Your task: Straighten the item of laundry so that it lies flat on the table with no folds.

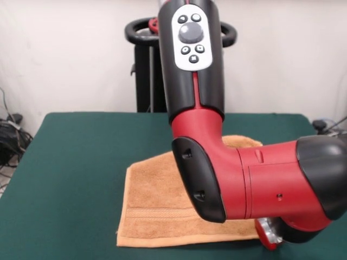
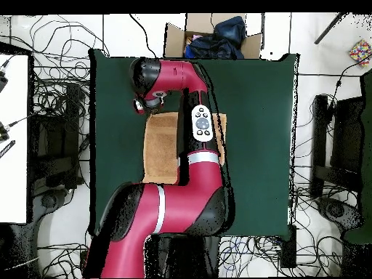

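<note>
Right up against the lens in the front view is the red arm, a big elbow filling the lower right and blocking a good chunk of the towel. That orange-tan towel lies on the green table around frame centre, its near edge at the bottom. From overhead, the arm crosses the towel's right half and its gripper end sits at the upper-left corner; can't tell how the claw stands. Cardboard box at the top edge, cables on the floor at left.
</note>
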### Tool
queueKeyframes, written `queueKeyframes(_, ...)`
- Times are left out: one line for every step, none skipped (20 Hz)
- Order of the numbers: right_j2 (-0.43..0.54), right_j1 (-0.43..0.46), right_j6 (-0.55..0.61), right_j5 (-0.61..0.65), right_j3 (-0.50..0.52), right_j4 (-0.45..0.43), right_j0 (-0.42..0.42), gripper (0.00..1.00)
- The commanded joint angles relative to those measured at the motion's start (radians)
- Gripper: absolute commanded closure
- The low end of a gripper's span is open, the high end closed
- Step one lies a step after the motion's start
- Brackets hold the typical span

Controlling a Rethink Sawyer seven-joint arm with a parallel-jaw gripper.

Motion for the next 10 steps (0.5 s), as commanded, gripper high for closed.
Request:
queueKeyframes(-0.058,0.073,0.103,0.087,0.070,-0.048,-0.001,1.00)
queueKeyframes(-0.060,0.072,0.104,0.086,0.073,-0.046,-0.001,1.00)
queueKeyframes(-0.062,0.072,0.104,0.082,0.073,-0.045,0.000,1.00)
queueKeyframes(-0.063,0.072,0.104,0.078,0.075,-0.045,0.000,1.00)
queueKeyframes(-0.064,0.071,0.103,0.074,0.077,-0.045,0.000,1.00)
queueKeyframes(-0.067,0.067,0.102,0.067,0.083,-0.045,0.000,1.00)
queueKeyframes(-0.068,0.053,0.102,0.021,0.111,-0.042,-0.005,1.00)
queueKeyframes(-0.073,0.022,0.095,-0.024,0.159,-0.040,-0.014,1.00)
queueKeyframes(-0.077,-0.008,0.089,-0.069,0.207,-0.037,-0.023,1.00)
queueKeyframes(-0.084,-0.056,0.078,-0.124,0.275,-0.036,-0.032,1.00)
